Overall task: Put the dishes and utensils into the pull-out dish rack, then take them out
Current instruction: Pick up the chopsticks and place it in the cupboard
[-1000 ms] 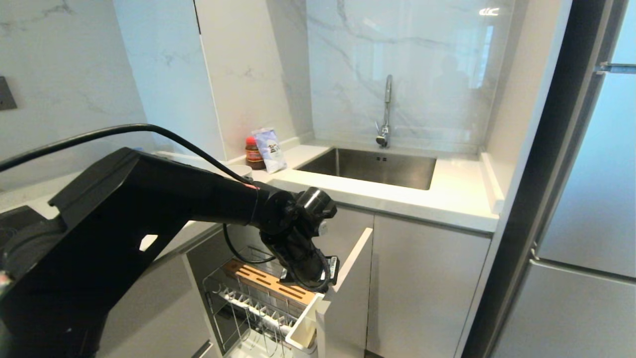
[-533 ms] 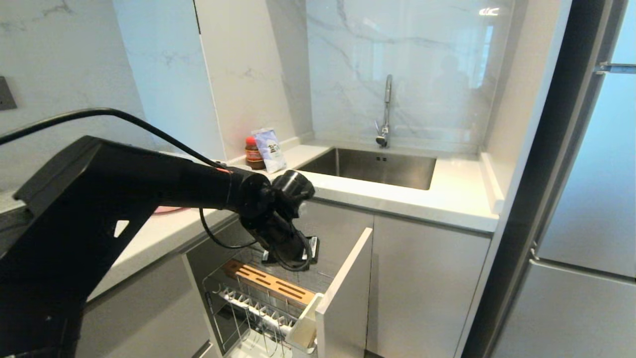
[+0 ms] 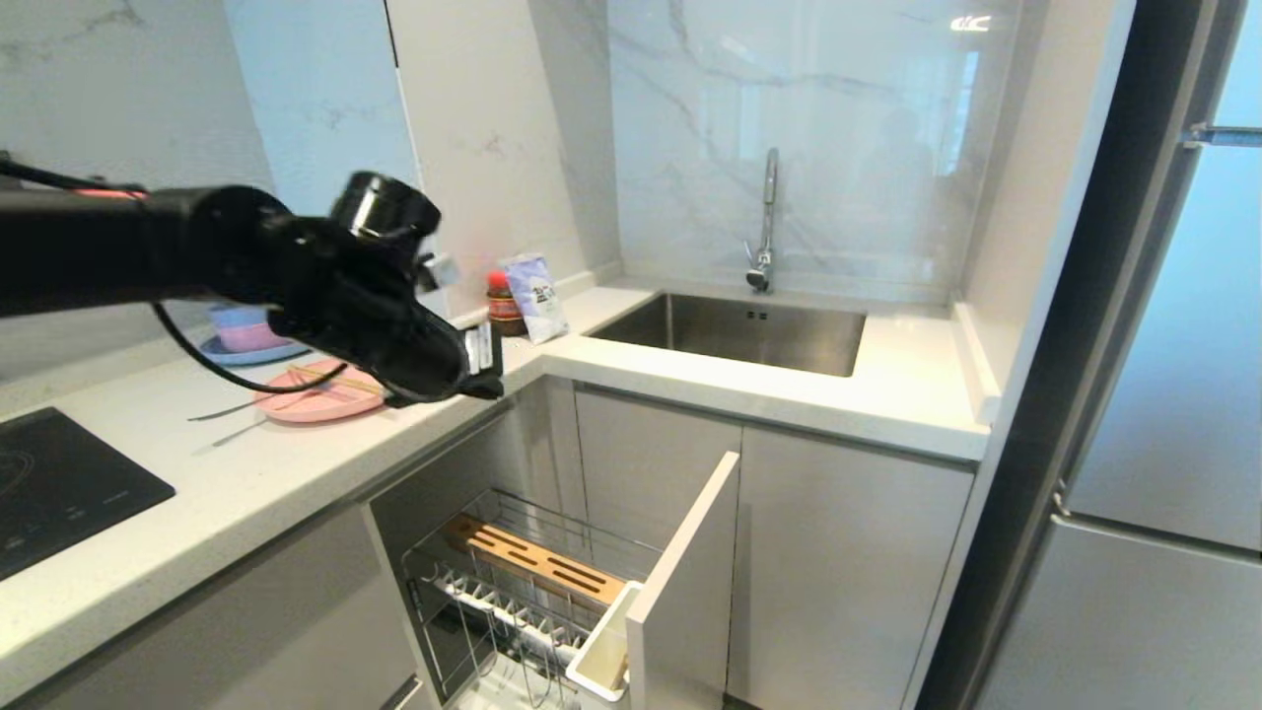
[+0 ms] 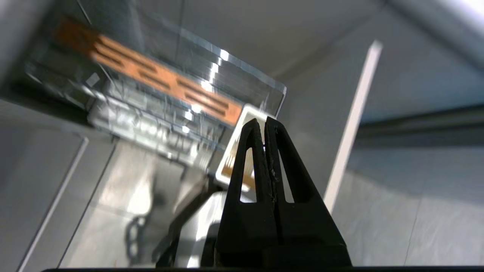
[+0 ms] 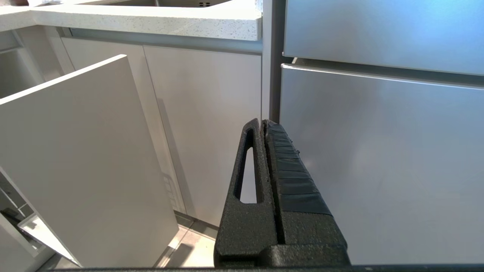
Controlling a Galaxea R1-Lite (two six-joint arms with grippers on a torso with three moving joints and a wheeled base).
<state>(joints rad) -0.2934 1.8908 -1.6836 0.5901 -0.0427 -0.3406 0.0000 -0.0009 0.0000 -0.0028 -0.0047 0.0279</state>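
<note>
The pull-out dish rack (image 3: 498, 592) stands drawn out under the counter. Its brown slotted strip (image 3: 537, 567), white cutlery box (image 3: 599, 659) and white front panel (image 3: 690, 582) all show, and the strip (image 4: 166, 81) shows in the left wrist view too. A pink plate (image 3: 296, 402) lies on the counter with chopsticks (image 3: 340, 378) across it. Slim cutlery (image 3: 229, 409) lies beside the plate. My left gripper (image 3: 485, 371) (image 4: 262, 121) hangs shut and empty over the counter's front edge, right of the plate and high above the rack. My right gripper (image 5: 263, 122) is shut and empty, low down by the cabinet doors.
A blue plate with small stacked bowls (image 3: 245, 333) sits behind the pink plate. A sauce bottle (image 3: 503, 304) and a bag (image 3: 535, 296) stand at the counter corner. The sink (image 3: 735, 333) with its tap (image 3: 767, 212) is at the right, a black hob (image 3: 59, 483) at the left, the fridge (image 3: 1163, 414) at far right.
My left arm has risen out of the rack and swung up and left to counter height, gripper still shut. The pink plate and cutlery, earlier hidden behind the arm, now show.
</note>
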